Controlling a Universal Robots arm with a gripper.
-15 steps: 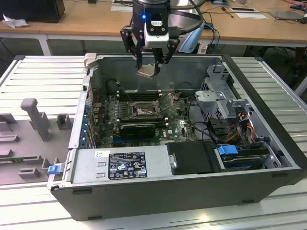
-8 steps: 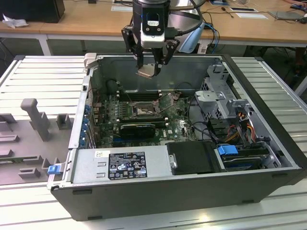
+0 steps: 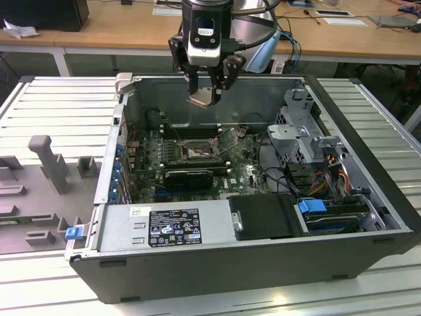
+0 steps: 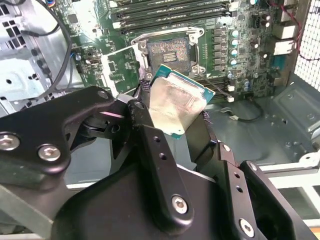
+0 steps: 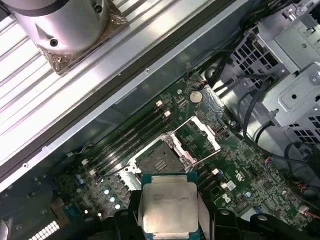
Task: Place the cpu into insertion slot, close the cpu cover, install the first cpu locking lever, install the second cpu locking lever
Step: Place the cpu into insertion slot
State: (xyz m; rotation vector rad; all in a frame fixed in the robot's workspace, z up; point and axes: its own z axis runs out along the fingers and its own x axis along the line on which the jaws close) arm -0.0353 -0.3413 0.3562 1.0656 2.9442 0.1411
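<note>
Largest first: the open grey metal computer case [image 3: 263, 263] lies on its side on the ribbed table [image 3: 59, 99], and I hover above its open mouth. On its floor sits the green circuit board [image 3: 243, 174]. By the exterior view's clock, the square black insertion slot [image 3: 195, 153] with its dark metal rim lies at about six o'clock from my gripper [image 3: 207, 92], well below it and bare. The long black memory slots [image 3: 191, 130] run at twelve o'clock of that socket. The thin grey metal frame of the cpu cover [image 5: 207, 132] is swung up and open, at about two o'clock of the socket in the exterior view.

My gripper is closed on the thin, pale beige-silver square cpu [image 4: 176, 106], pinching it by two opposite edges, well apart from the socket.

What worries me:
- The chip looks tilted against the board in the second wrist view. If it goes down that way, one edge would meet the socket first and could damage the contacts.
- My hold is only on the thin edges, so a jolt could let the cpu slip or twist, and it would fall onto the board.
- I cannot tell whether its corner marking matches the socket; a wrong turn would stop it seating.
- The raised cover stands just beside the socket, and a sideways drift could catch it.
</note>
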